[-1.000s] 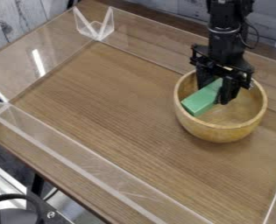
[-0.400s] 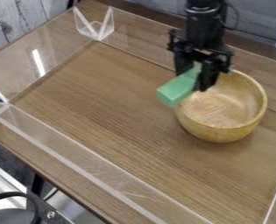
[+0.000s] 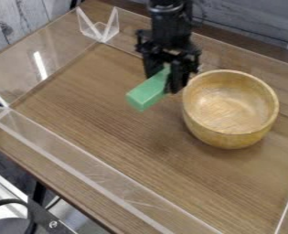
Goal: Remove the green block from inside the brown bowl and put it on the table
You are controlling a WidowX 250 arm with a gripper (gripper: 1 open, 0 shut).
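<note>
The green block (image 3: 147, 92) hangs tilted in the air just left of the brown bowl (image 3: 231, 109), clear of its rim. My black gripper (image 3: 165, 77) points straight down and is shut on the block's upper end. Below the block lies bare wood-grain table (image 3: 97, 119). The bowl stands on the table's right side, and its light wooden inside shows with nothing in it.
Low clear acrylic walls (image 3: 73, 151) edge the tabletop on all sides. A small clear acrylic piece (image 3: 100, 26) stands at the far left corner. The black arm rises from the gripper out of the top of the picture.
The gripper has lifted the green block out of the bowl and carried it left, over the rim, to a spot above the bare table beside the bowl.
</note>
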